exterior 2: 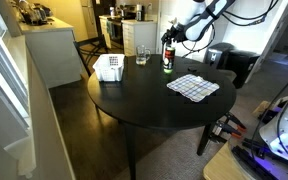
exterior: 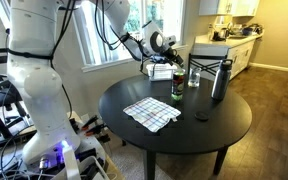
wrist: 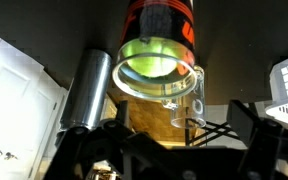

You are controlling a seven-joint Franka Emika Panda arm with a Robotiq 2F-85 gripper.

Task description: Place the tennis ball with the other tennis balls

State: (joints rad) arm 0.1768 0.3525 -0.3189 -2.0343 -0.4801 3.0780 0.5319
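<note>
A clear tennis-ball can with an orange and black label stands upright on the round black table; it also shows in an exterior view. In the wrist view I look down its open mouth at a yellow-green tennis ball inside the can. My gripper hangs just above and beside the can's top, as an exterior view also shows. In the wrist view its dark fingers stand apart with nothing between them.
A silver bottle, a drinking glass and a white basket stand close round the can. A checkered cloth lies toward the table's front, and a small black object lies near it.
</note>
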